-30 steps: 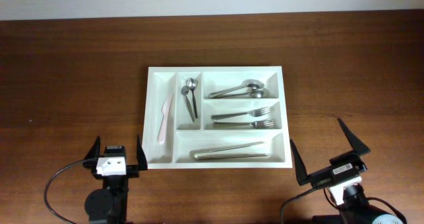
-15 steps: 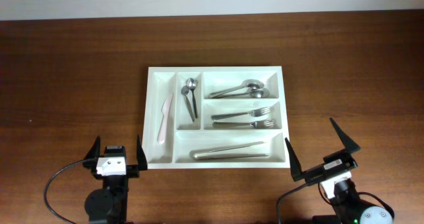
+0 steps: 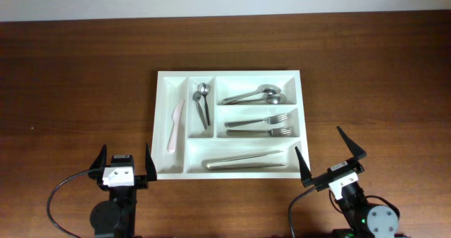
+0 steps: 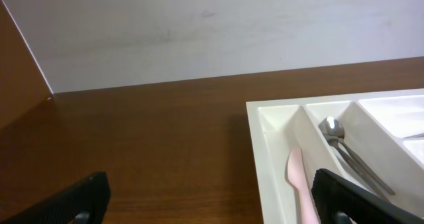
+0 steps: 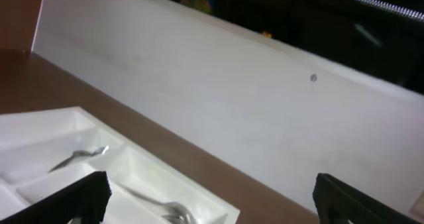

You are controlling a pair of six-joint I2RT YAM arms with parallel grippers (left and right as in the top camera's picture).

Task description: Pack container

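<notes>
The container [image 3: 229,73] is a large white cutlery tray in the middle of the table. It holds a pink knife [image 3: 174,125], two small spoons [image 3: 203,104], two larger spoons [image 3: 254,95], two forks [image 3: 259,126] and long knives [image 3: 245,160]. My left gripper [image 3: 126,151] stands open by the tray's near left corner, empty. The left wrist view shows the tray's rim [image 4: 262,151], the pink knife [image 4: 297,177] and a spoon [image 4: 331,128]. My right gripper [image 3: 317,139] is open and empty at the near right corner. The right wrist view is blurred and shows part of the tray [image 5: 40,121].
Dark wooden table [image 3: 77,90] all round the tray. A white wall [image 4: 212,32] runs along the table's far edge. Both arm bases sit at the near edge.
The right arm has shifted left along the near edge, bringing its left finger close to the tray's near right corner. The left arm and the cutlery have not moved.
</notes>
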